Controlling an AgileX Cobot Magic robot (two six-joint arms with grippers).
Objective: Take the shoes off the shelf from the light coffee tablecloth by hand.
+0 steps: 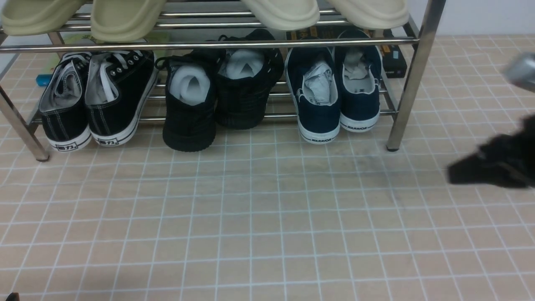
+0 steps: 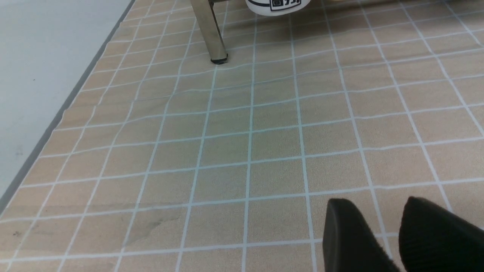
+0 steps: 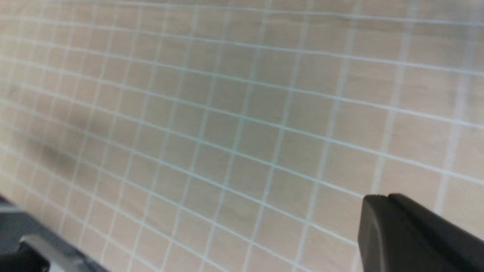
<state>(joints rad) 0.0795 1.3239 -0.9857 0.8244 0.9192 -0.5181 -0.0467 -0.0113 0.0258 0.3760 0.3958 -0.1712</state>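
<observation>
Shelf, lower tier, right end: navy shoes side by side, crumpled paper stuffed in each. Long axes run near–far, heels near. Left gripper narrowly parted, empty, over the tablecloth. Right gripper closed, empty.

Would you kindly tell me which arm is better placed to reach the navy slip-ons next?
Probably the right. The navy slip-ons sit at the right end of the shelf, and the right gripper is nearby on that side; the left gripper faces the opposite leg.
</observation>
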